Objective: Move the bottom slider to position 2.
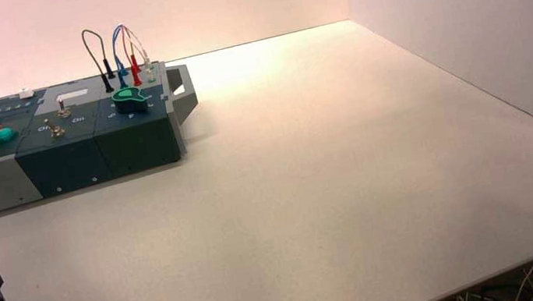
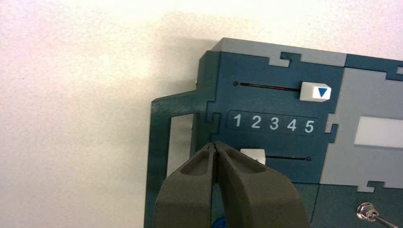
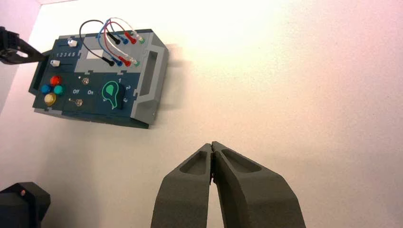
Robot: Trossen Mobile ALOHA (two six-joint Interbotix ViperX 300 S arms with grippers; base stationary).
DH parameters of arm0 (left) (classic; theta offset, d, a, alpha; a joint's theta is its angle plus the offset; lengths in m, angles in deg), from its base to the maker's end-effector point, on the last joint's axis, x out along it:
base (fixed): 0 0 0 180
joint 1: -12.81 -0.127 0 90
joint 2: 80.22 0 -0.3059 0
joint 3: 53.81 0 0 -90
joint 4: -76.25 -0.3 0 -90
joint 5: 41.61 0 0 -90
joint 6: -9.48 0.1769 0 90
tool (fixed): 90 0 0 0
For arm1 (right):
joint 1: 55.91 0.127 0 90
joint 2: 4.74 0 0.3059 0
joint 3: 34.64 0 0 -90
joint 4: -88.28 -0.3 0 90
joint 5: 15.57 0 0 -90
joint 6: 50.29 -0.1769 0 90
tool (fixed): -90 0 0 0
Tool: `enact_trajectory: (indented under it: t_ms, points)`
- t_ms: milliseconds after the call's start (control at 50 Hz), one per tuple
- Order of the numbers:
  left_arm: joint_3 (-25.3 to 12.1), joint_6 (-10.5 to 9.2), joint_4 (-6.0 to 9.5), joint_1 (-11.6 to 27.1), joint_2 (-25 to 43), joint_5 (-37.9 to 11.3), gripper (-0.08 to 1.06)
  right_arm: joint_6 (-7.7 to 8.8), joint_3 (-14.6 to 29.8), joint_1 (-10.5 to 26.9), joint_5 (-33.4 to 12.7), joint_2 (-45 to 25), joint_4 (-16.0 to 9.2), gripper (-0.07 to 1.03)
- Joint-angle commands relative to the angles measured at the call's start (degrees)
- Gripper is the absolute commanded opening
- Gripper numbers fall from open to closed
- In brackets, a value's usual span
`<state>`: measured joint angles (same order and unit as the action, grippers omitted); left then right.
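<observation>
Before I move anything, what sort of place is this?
It looks like a robotics lab or test bench. A box of wires, coloured buttons and sliders sits on a pale table, with the left gripper at its left end and the right gripper idle over the table.

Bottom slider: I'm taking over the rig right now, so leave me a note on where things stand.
Left gripper: fingers shut, at the box's left end, close to the slider; contact can't be told.
Right gripper: fingers shut, idle over the table, right of the box.
Bottom slider, small white knob between the printed numbers and the coloured buttons: partly hidden by the left gripper, apparently in line with 2.
Done: the move to 2, as far as visible.
Left: probably just back the left arm off and confirm the position.
</observation>
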<state>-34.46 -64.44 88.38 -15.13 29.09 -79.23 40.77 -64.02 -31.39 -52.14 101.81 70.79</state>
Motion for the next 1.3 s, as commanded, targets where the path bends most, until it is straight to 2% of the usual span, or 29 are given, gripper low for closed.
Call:
enact_trajectory:
  t_ms: [20,360,500,700,880,1000,1060,1300]
  points:
    - [-1.67,0.18,-0.09,-0.35,-3.60,-0.53,-0.03,0.18,1.67,-0.09,0.26,0.44,-0.18,-0.02]
    - [-0.79,0.26,-0.09,1.67,-14.77,-0.18,-0.03,0.18,1.32,-0.18,0.79,0.26,0.97,-0.02]
    - [-0.88,0.26,0.09,2.55,-17.67,0.26,-0.03,0.18,0.00,-0.26,4.39,0.35,2.20,-0.02]
    - [-0.53,0.18,0.26,4.75,-24.17,1.67,-0.03,0.18,-1.49,-0.26,8.61,0.97,2.29,-0.02]
    - [2.55,0.09,0.79,7.21,-34.54,4.57,-0.03,0.18,-2.46,-0.26,10.81,2.02,2.37,-0.02]
    - [3.96,0.09,0.79,9.05,-38.50,6.15,-0.03,0.26,-2.90,-0.26,10.99,2.37,2.46,-0.02]
    - [4.75,0.00,0.79,10.55,-39.29,7.47,-0.03,0.26,-3.34,-0.26,10.99,2.46,2.46,-0.02]
    - [4.13,0.00,0.79,13.27,-37.18,6.24,-0.03,0.26,-3.87,-0.18,11.25,2.20,2.46,-0.02]
